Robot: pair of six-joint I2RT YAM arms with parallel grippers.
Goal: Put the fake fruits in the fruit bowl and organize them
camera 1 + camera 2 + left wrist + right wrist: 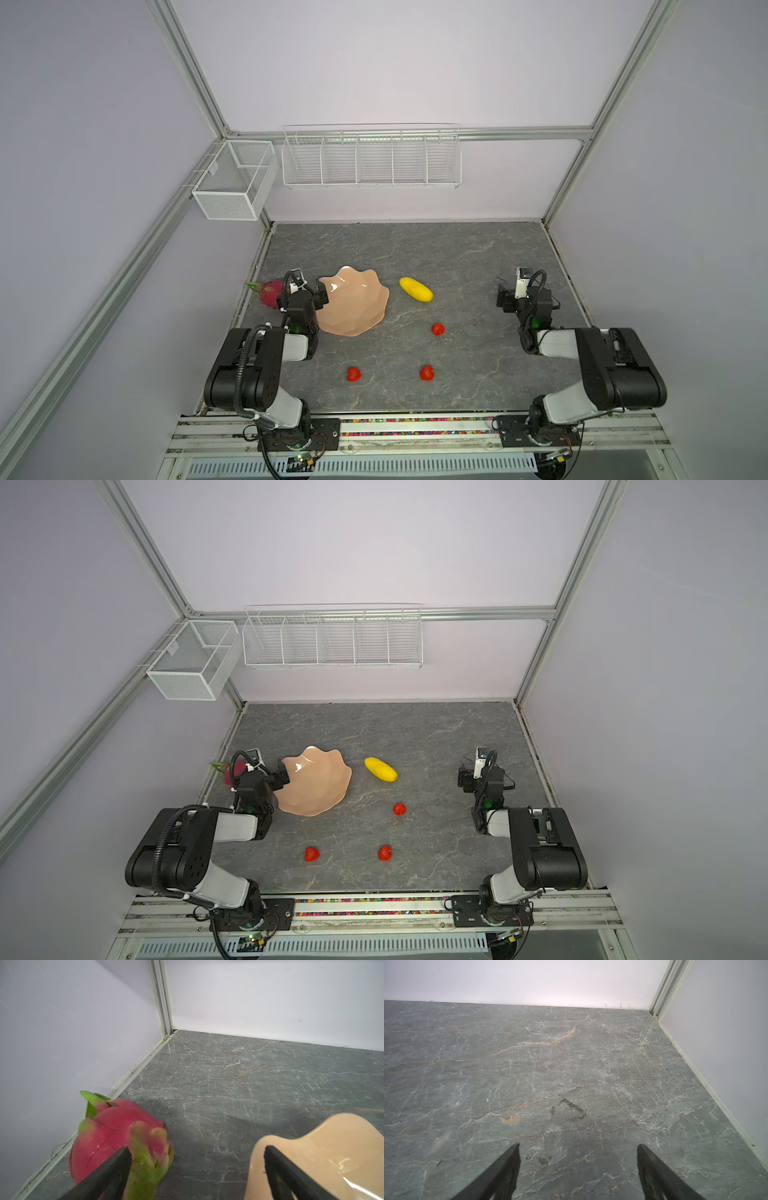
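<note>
The fruit bowl (353,303) stands empty on the table (457,257); no fruit is placed yet. The dragon fruit (269,291) lies just beside it toward the wall, the yellow ribbed fruit (416,289) is near its other side, and three red strawberries (437,329) lie scattered nearer the robot. The left claw (197,1150) is spread wide and grasps nothing, straddling the gap between dragon fruit and bowl; contact cannot be told. The right claw (578,1147) is released, well apart from all fruit.
</note>
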